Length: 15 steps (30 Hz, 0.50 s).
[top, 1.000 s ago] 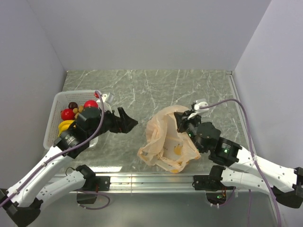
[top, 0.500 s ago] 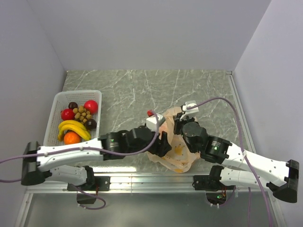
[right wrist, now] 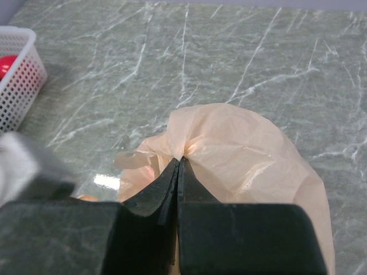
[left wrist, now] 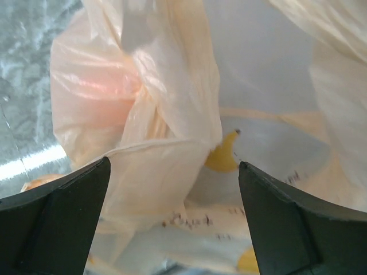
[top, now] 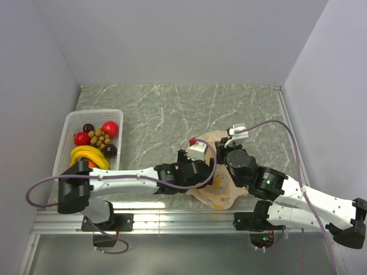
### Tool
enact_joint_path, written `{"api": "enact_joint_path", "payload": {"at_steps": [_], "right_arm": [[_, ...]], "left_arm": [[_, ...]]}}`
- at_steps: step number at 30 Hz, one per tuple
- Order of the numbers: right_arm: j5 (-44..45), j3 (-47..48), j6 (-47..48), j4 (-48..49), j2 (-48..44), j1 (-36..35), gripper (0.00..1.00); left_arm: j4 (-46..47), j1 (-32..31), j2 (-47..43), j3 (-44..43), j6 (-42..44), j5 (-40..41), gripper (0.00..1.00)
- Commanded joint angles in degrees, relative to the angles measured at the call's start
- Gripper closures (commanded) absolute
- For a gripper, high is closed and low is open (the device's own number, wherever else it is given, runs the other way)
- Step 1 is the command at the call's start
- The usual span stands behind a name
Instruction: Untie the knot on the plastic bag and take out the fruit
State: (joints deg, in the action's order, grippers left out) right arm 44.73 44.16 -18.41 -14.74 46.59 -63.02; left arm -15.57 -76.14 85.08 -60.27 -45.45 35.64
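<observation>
The pale peach-orange plastic bag (top: pixel 221 189) lies crumpled on the marble table, right of centre. My right gripper (right wrist: pixel 179 161) is shut on a pinch of its upper edge and also shows in the top view (top: pixel 221 152). My left gripper (left wrist: pixel 172 229) is open, with printed bag plastic (left wrist: pixel 172 172) between and ahead of its fingers; from above it sits at the bag's left side (top: pixel 205 172). I see no tied knot, only a twisted fold (left wrist: pixel 140 106). The fruit lies in the white basket (top: pixel 94 111): red ones (top: pixel 110 128), a tan cluster (top: pixel 100 137), bananas (top: pixel 89 153), a maroon one (top: pixel 109 150).
The basket stands at the far left by the left wall, and its corner shows in the right wrist view (right wrist: pixel 20 74). The left arm stretches across the table's front from the basket side to the bag. A small orange patch (left wrist: pixel 40 182) shows by the bag's edge; I cannot tell what it is.
My left arm has swung from the basket across to the bag and now has its open gripper against it. My right gripper has kept its pinch on the bag.
</observation>
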Motion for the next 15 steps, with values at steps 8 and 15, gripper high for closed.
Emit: {"api": "enact_joint_path", "payload": {"at_steps": [8, 15], "right_arm": [[0.0, -1.4, -3.9, -0.7, -2.6, -0.4, 1.0], [0.8, -3.4, -5.1, -0.3, -3.8, -0.3, 1.0]], "left_arm": [[-3.6, 0.9, 14.2, -8.6, 0.1, 13.0, 0.01], [-8.4, 4.5, 15.5, -6.4, -6.7, 16.4, 0.31]]}}
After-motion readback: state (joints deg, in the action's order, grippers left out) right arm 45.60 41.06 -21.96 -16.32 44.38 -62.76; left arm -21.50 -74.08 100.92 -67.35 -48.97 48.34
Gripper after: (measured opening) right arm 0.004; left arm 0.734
